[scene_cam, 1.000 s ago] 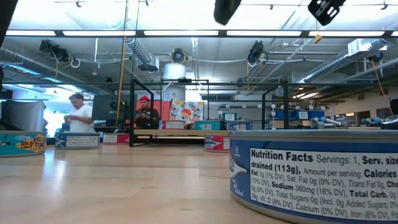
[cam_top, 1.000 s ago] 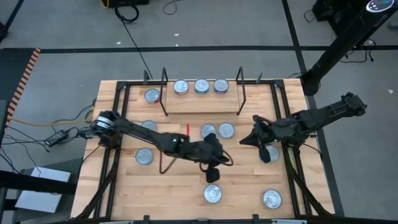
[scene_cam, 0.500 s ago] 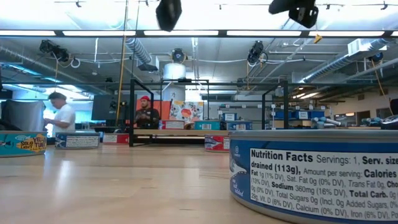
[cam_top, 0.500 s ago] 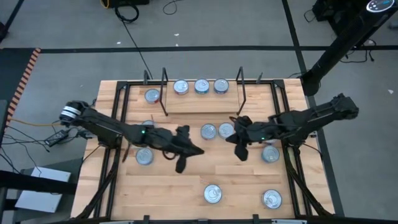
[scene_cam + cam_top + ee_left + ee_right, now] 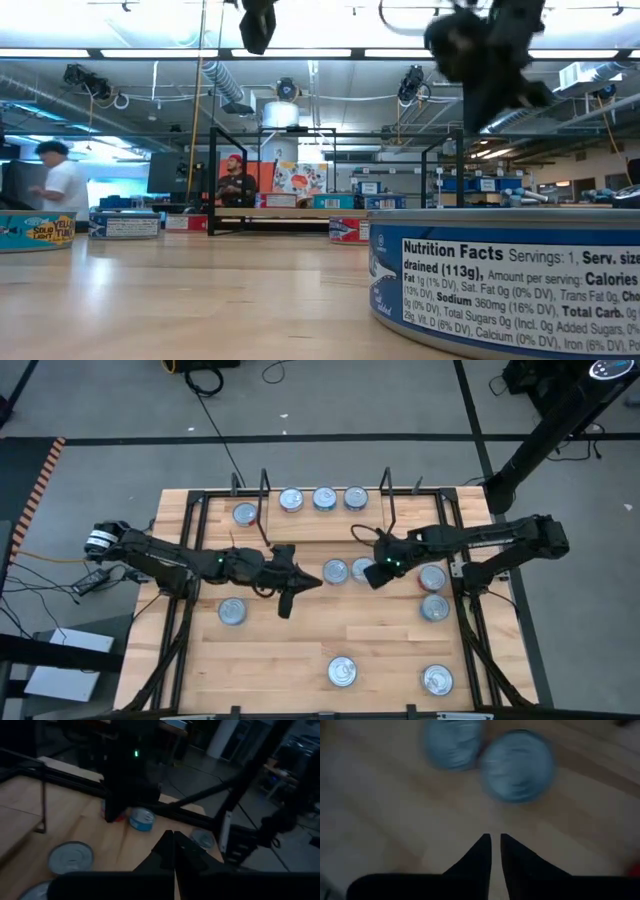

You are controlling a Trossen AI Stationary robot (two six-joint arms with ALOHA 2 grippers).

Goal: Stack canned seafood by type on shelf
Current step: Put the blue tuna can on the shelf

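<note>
desk: tins scattered; three on shelf | right end effector: slightly parted, empty, above tin pair | left end effector: closed, empty

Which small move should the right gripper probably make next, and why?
Probably open wider and lower onto the nearer tin of the loose pair mid-table. The right gripper hovers just above them, barely parted and holding nothing, while the shelf holds only three tins.

One camera looks straight down on the whole counter. One sits low on it, very near a tin, facing the room. Each wrist camera looks past its own arm at tins the top view also shows.
</note>
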